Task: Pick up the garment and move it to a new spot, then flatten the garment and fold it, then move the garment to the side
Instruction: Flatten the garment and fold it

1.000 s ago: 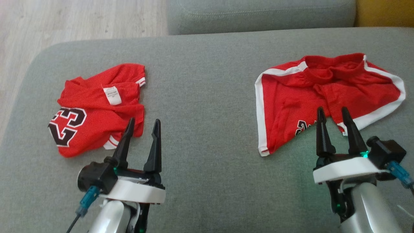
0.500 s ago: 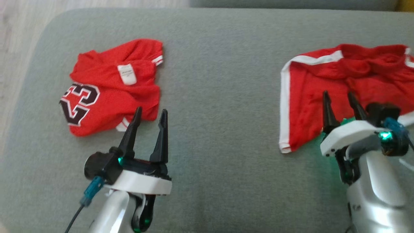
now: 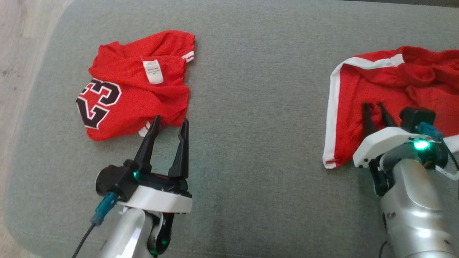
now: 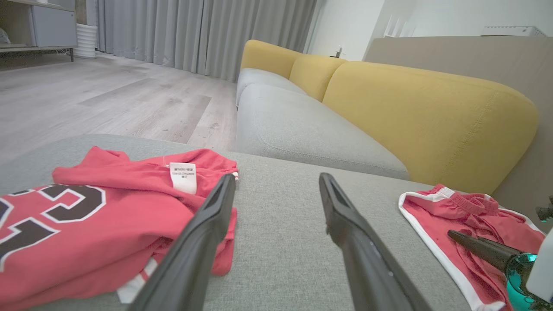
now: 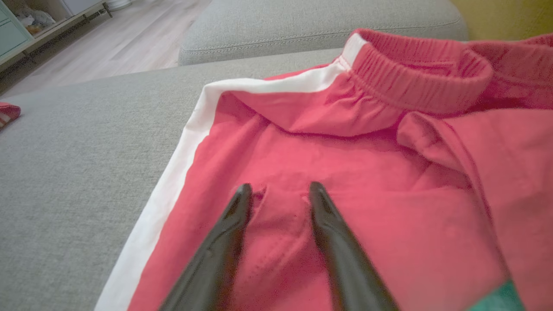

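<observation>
The right gripper fingers sit a bit apart on the red shorts, cloth bunched between them. The left gripper fingers spread wide

Garments: two, both red, a shirt and shorts.
Grippers: two, the left gripper and the right gripper.
White labels: one label, on the shirt.
Printed numbers: one number, on the shirt.
Yellow back cushions: three.

Red shorts with white side stripes lie rumpled at the right, elastic waistband on the far side, fabric puckered into a small ridge.
</observation>
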{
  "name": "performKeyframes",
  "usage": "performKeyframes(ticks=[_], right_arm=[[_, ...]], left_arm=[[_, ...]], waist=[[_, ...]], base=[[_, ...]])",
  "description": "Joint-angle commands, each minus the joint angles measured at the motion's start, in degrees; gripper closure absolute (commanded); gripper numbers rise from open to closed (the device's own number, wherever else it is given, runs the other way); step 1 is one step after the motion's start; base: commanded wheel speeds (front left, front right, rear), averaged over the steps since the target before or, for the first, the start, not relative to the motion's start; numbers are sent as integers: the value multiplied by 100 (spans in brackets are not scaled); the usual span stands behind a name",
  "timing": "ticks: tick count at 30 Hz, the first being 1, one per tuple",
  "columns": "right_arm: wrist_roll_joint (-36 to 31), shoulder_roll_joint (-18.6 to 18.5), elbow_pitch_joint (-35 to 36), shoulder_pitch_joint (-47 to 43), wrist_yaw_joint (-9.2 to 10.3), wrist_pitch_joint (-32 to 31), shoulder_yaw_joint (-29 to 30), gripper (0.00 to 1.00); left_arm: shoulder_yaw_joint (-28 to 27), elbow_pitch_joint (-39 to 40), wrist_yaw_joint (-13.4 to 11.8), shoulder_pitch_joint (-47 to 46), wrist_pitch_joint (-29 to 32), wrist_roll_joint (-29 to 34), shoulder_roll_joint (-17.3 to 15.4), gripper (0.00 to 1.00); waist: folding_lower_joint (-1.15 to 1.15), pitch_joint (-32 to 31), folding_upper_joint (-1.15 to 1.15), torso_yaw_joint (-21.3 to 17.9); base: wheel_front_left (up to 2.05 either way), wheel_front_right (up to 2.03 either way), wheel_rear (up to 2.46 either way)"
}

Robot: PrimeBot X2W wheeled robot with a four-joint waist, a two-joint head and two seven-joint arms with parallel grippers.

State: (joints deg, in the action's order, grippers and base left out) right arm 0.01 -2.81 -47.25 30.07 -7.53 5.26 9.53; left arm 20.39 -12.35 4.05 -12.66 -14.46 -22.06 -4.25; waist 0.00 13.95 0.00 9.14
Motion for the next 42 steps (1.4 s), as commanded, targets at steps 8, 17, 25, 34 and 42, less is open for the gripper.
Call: performKeyframes(ticks=[8,17,25,34,42], right_arm=[[440,-7,-28,78,4,604,-110,100],[384,-7,541,-721,4,653,802,100],[-335,-7,1340,-1271,4,-15,1862,3],[235,-7,2213,-1271,4,501,729,0],[687,-7,2887,-1649,4,761,-299,0]], left_arm=[[-289,126,11,-124,-53,82,1,0],[-416,174,4,85,-53,112,7,0],[-434,192,21,164,-53,110,34,0],[-440,140,67,285,-53,86,63,0],[-423,151,66,340,-53,103,77,0]], waist=[[0,-261,0,-434],[0,-658,0,-999],[0,-767,0,-1103],[0,-905,0,-1016],[0,-972,0,-883]], base=[[0,0,0],[0,0,0],[0,0,0],[0,0,0],[0,0,0]])
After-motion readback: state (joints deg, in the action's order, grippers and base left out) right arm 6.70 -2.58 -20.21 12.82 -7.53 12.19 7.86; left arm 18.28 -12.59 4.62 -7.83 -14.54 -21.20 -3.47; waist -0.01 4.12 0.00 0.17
